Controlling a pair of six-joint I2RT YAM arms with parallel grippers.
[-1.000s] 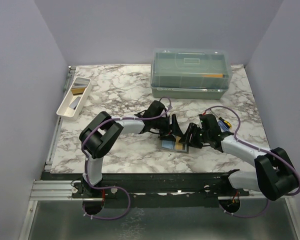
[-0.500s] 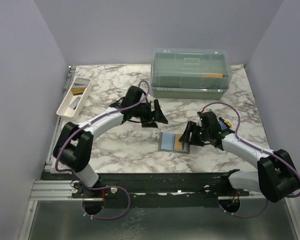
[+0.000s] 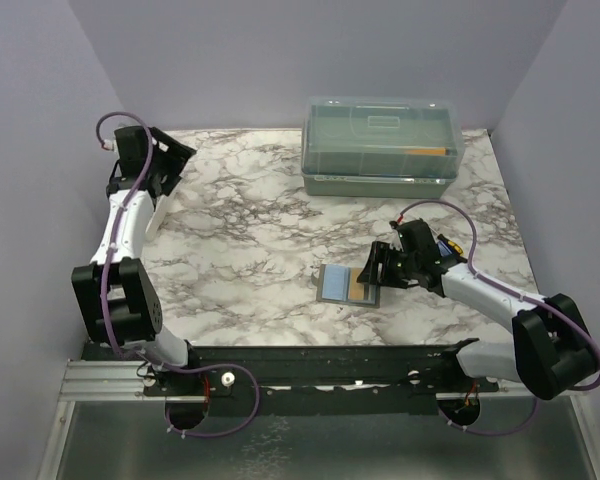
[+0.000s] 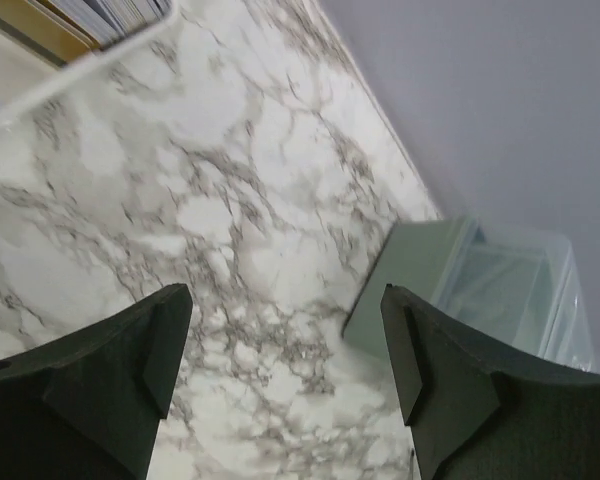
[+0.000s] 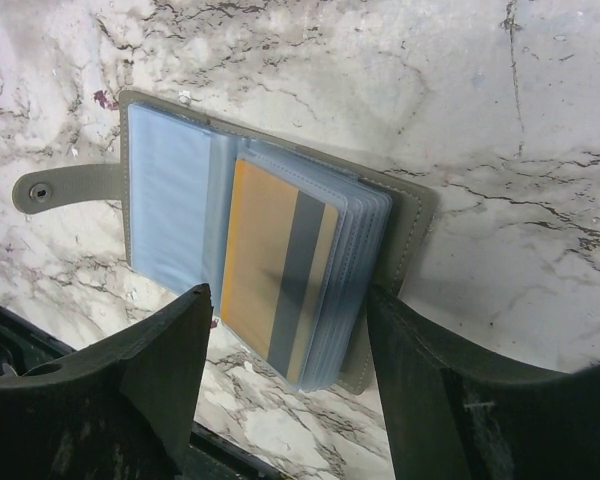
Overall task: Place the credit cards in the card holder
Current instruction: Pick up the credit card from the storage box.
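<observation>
The card holder (image 3: 342, 284) lies open on the marble near the front, its blue-grey sleeves up (image 5: 170, 200). A gold-orange card with a grey stripe (image 5: 275, 270) sits in one of its sleeves. My right gripper (image 3: 373, 268) is open, its jaws straddling the holder's right half (image 5: 288, 300) without gripping it. My left gripper (image 3: 160, 163) is open and empty at the far left, over the white tray. In the left wrist view (image 4: 285, 310) the tray's rim (image 4: 90, 65) shows at top left, with the edges of a gold card (image 4: 35, 20) and a pale card (image 4: 120, 10).
A big clear lidded box (image 3: 382, 146) stands at the back right; it also shows in the left wrist view (image 4: 480, 290). The left arm hides most of the tray in the top view. Purple walls close in the sides and back.
My left arm has swung from the card holder at the centre out to the far left, over the white tray. The right gripper and the card holder have stayed put.
</observation>
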